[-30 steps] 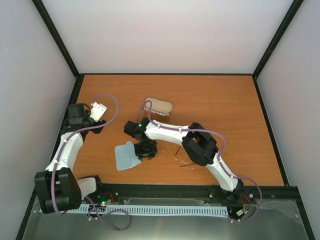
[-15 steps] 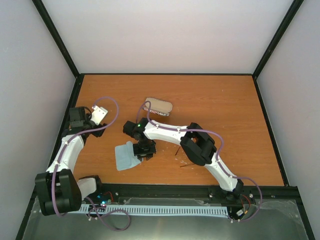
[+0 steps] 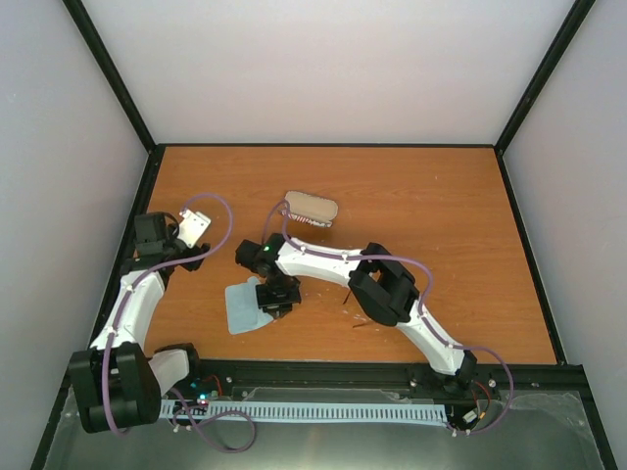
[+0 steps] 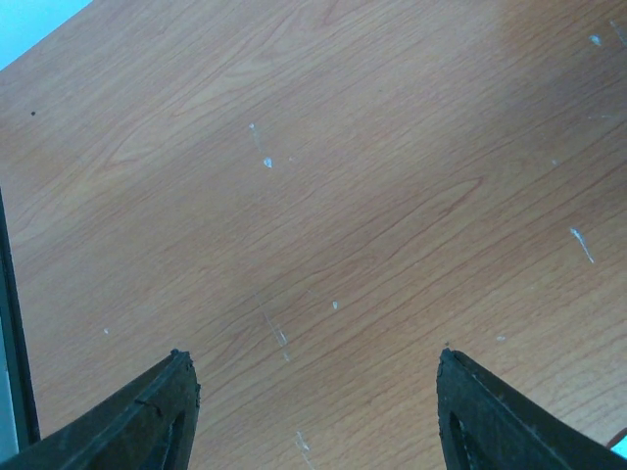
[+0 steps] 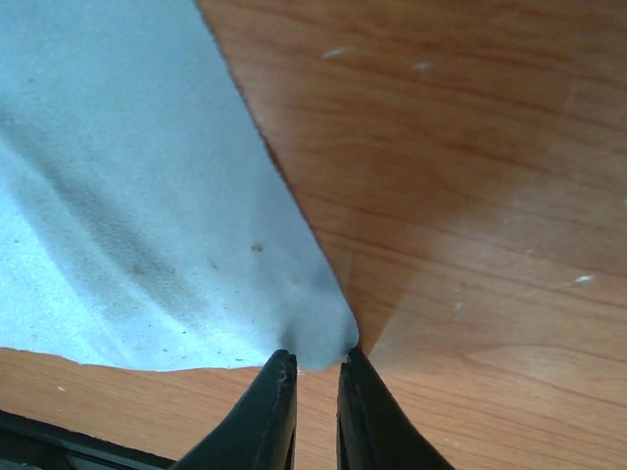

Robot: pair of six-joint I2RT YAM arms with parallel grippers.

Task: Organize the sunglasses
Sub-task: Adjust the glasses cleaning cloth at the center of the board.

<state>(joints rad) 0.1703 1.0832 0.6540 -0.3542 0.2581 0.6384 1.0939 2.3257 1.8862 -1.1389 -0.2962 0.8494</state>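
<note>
Table (image 3: 441,225): light blue cloth (image 3: 240,311) near-left of centre. Sunglasses (image 3: 347,295) right of it, mostly under right arm elbow (image 3: 382,289); only thin dark lines show, probably temple arms. Expect light, thin, fragile, lenses slick; grab at bridge or hinge, not lenses. Left gripper (image 4: 313,360): wide open, empty, over bare wood. Right gripper (image 5: 315,364): nearly closed, pinching cloth corner.
</note>
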